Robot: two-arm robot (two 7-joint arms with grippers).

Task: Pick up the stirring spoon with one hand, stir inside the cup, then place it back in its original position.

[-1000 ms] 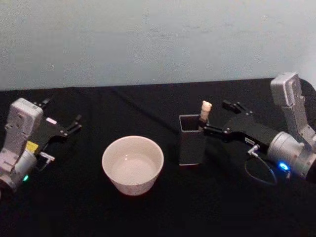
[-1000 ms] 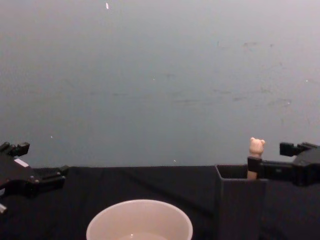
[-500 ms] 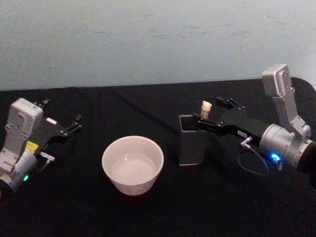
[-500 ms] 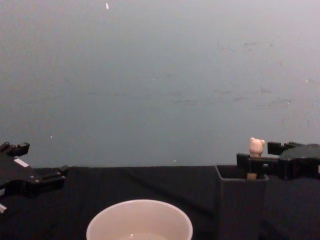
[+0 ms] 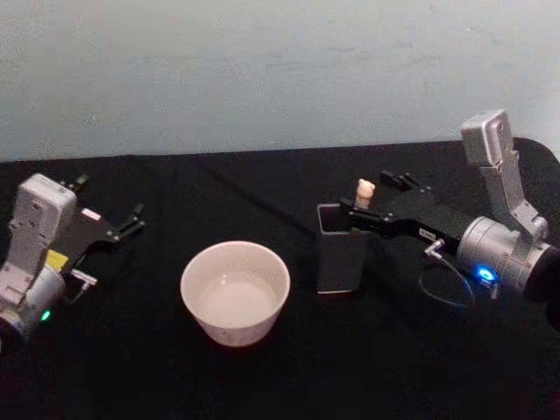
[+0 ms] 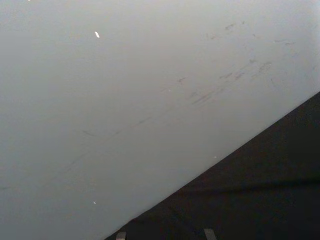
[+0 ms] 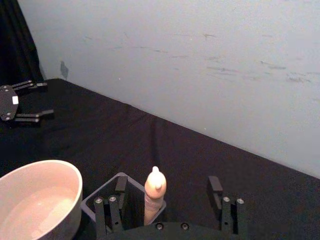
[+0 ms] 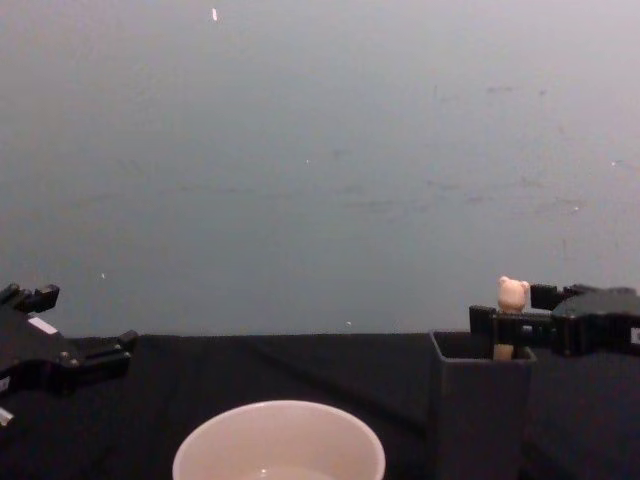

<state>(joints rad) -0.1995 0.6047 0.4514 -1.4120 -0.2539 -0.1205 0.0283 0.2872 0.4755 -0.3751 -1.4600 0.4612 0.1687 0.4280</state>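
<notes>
- The spoon [image 5: 365,192] stands upright in the dark square holder [image 5: 339,262], right of centre in the head view. Just its bear-head handle clears the rim, so that is the one part a grip can reach.
- The right pincer [image 5: 371,199] reaches in level from the right edge, fingers spread and straddling the handle. The right wrist view shows a gap on each side, so nothing is pinched yet.
- Next, I judge, comes closing on the handle and lifting straight up, since the holder's walls leave little room to tilt.
- The cup [image 5: 234,331] sits lower centre, left of the holder, near but apart. Its wide mouth faces up, which makes for a short carry.
- The left pincer [image 5: 107,201] sits at the left edge, spread and holding nothing, well apart from the cup.
- The tabletop [image 5: 394,367] is covered in matte black cloth with a faint crease.
- Behind it stands a pale, scuffed wall [image 5: 262,70].
</notes>
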